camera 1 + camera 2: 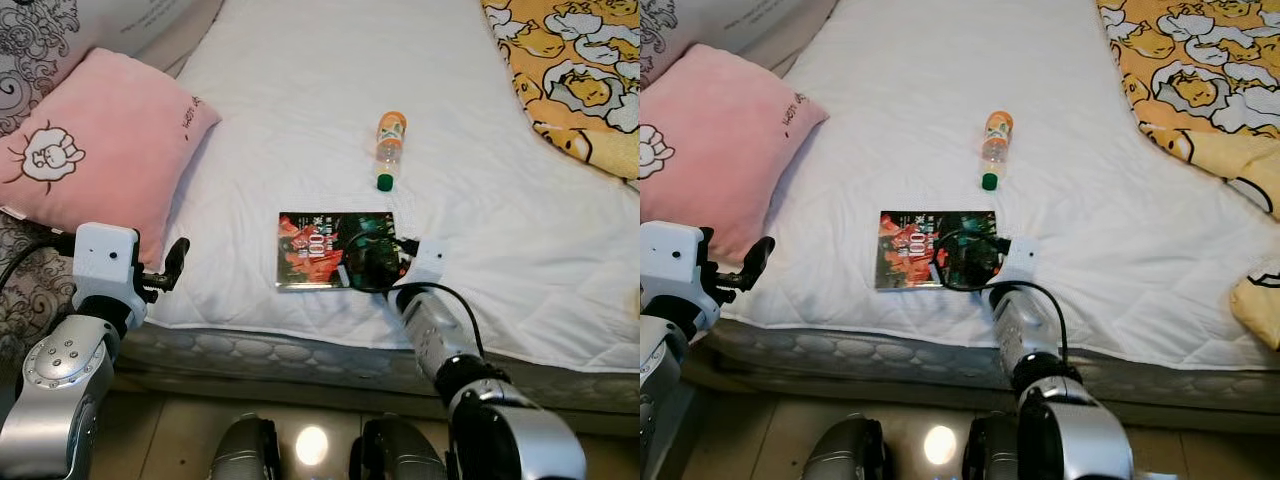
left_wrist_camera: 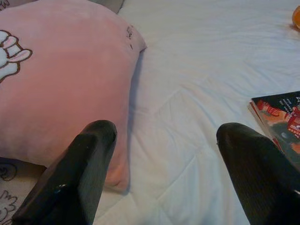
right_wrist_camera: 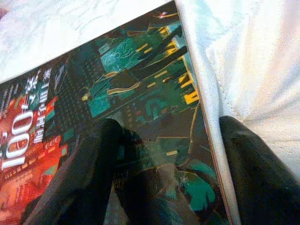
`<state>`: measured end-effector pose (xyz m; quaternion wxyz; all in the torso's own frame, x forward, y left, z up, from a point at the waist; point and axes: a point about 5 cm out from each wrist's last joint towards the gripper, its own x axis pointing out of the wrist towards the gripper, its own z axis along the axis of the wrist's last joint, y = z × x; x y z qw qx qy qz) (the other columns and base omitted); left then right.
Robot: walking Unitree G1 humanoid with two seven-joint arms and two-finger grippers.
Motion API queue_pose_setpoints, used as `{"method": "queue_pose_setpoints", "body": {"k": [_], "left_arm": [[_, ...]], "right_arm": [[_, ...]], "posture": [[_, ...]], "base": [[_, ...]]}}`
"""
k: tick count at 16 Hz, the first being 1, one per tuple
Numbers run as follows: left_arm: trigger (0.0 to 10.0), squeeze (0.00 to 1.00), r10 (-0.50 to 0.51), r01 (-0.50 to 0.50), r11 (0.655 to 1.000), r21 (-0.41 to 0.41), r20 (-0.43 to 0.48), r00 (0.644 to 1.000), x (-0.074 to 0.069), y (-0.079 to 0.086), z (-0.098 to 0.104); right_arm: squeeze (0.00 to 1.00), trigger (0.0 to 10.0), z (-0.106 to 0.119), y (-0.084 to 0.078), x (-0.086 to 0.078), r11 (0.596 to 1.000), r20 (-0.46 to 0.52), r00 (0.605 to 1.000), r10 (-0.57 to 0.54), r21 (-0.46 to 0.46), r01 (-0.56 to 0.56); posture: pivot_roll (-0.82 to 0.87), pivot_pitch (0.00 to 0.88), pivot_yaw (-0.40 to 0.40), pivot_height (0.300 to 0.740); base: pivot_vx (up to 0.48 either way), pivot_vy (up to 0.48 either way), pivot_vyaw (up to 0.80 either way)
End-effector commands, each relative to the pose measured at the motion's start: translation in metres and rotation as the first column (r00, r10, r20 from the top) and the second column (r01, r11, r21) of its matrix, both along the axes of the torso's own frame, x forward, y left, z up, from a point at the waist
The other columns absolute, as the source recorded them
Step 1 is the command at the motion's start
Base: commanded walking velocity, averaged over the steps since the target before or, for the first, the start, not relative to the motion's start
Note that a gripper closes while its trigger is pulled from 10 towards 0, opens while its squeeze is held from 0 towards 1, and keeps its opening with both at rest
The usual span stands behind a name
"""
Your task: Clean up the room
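Note:
A dark book [image 1: 318, 248] with a red and teal cover lies flat on the white bed [image 1: 300, 80], near its front edge. My right gripper [image 1: 375, 262] is open and low over the book's right end. In the right wrist view one finger [image 3: 93, 159] rests over the cover and the other finger [image 3: 253, 159] sits on the sheet just past the book's edge. Beyond the book lies an orange-labelled bottle [image 1: 389, 150] with a green cap, on its side. My left gripper [image 1: 168, 270] is open at the bed's front left, beside the pink pillow [image 1: 100, 150], holding nothing.
A yellow cartoon-print blanket [image 1: 580, 70] covers the bed's far right corner. A patterned grey and white pillow [image 1: 40, 40] lies behind the pink one. The mattress side [image 1: 300, 350] and a glossy tiled floor [image 1: 180, 420] are below.

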<state>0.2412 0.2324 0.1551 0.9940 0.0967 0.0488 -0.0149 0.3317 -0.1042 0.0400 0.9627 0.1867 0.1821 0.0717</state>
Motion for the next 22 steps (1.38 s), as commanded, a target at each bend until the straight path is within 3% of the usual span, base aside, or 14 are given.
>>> {"method": "queue_pose_setpoints", "body": {"k": [1, 2, 4, 8, 9, 10, 13, 16, 18, 21, 22], "left_arm": [[10.0, 0.00, 0.016, -0.016, 1.000, 0.003, 0.003, 1.000, -0.001, 0.003, 0.001], [10.0, 0.00, 0.018, -0.018, 1.000, 0.001, 0.004, 1.000, 0.000, 0.002, 0.001], [10.0, 0.00, 0.016, -0.016, 1.000, -0.002, 0.005, 1.000, 0.000, 0.002, 0.000], [10.0, 0.00, 0.015, -0.015, 1.000, -0.007, 0.005, 1.000, 0.002, 0.000, -0.001], [10.0, 0.00, 0.015, -0.015, 1.000, -0.007, 0.005, 1.000, 0.002, 0.000, -0.002], [10.0, 0.00, 0.015, -0.015, 1.000, -0.008, 0.004, 1.000, 0.003, -0.001, -0.002], [10.0, 0.00, 0.013, -0.013, 1.000, -0.008, 0.007, 1.000, 0.004, -0.001, -0.002], [10.0, 0.00, 0.015, -0.015, 1.000, -0.006, 0.010, 1.000, 0.005, -0.001, -0.002], [10.0, 0.00, 0.018, -0.018, 1.000, -0.005, 0.014, 1.000, 0.005, -0.001, -0.001], [10.0, 0.00, 0.021, -0.021, 1.000, -0.004, 0.018, 1.000, 0.005, 0.000, 0.000], [10.0, 0.00, 0.025, -0.025, 1.000, -0.003, 0.020, 0.999, 0.004, 0.001, 0.000]], "right_arm": [[0.00, 10.0, -0.012, 0.030, -0.015, 0.990, -0.038, 0.991, 0.130, -0.045, -0.132], [0.00, 10.0, -0.013, 0.030, -0.020, 0.974, 0.019, 0.988, 0.152, -0.174, -0.146], [0.00, 10.0, -0.017, 0.030, -0.029, 0.959, 0.049, 0.986, 0.162, -0.242, -0.145], [0.00, 10.0, -0.017, 0.011, -0.041, 0.910, 0.143, 0.987, 0.068, -0.414, -0.003], [0.76, 10.0, -0.015, 0.012, -0.041, 0.915, 0.162, 0.984, 0.071, -0.404, 0.000], [1.00, 10.0, -0.009, 0.014, -0.038, 0.914, 0.194, 0.977, 0.085, -0.405, 0.001], [1.00, 10.0, 0.004, 0.018, -0.030, 0.898, 0.254, 0.962, 0.097, -0.439, 0.025], [1.00, 10.0, 0.006, 0.024, -0.020, 0.956, 0.192, 0.981, 0.020, -0.291, 0.037], [1.00, 10.0, 0.010, 0.028, -0.012, 0.992, 0.139, 0.990, -0.036, -0.118, 0.053], [1.00, 10.0, 0.017, 0.023, -0.005, 0.987, 0.168, 0.983, -0.067, -0.136, 0.091], [0.00, 10.0, 0.024, 0.022, -0.003, 0.976, 0.228, 0.973, -0.044, -0.198, 0.091]], "posture": [[0.20, 0.154, 0.011, 0.685], [0.19, 0.153, 0.010, 0.685], [0.18, 0.151, 0.007, 0.685], [0.17, 0.151, 0.004, 0.685], [0.17, 0.150, 0.005, 0.685], [0.17, 0.147, 0.005, 0.685], [0.17, 0.146, 0.006, 0.685], [0.17, 0.145, 0.005, 0.685], [0.18, 0.145, 0.002, 0.685], [0.18, 0.145, 0.000, 0.685], [0.18, 0.145, 0.000, 0.685]], "base": [[0.000, 0.000, 0.00], [0.000, 0.000, 0.00], [0.000, 0.000, 0.00], [0.000, 0.000, 0.00], [0.000, 0.000, 0.00], [0.000, 0.000, 0.00], [0.000, 0.000, 0.00], [0.000, 0.000, 0.00], [0.000, 0.000, 0.00], [0.000, 0.000, 0.00], [0.000, 0.000, 0.00]]}}
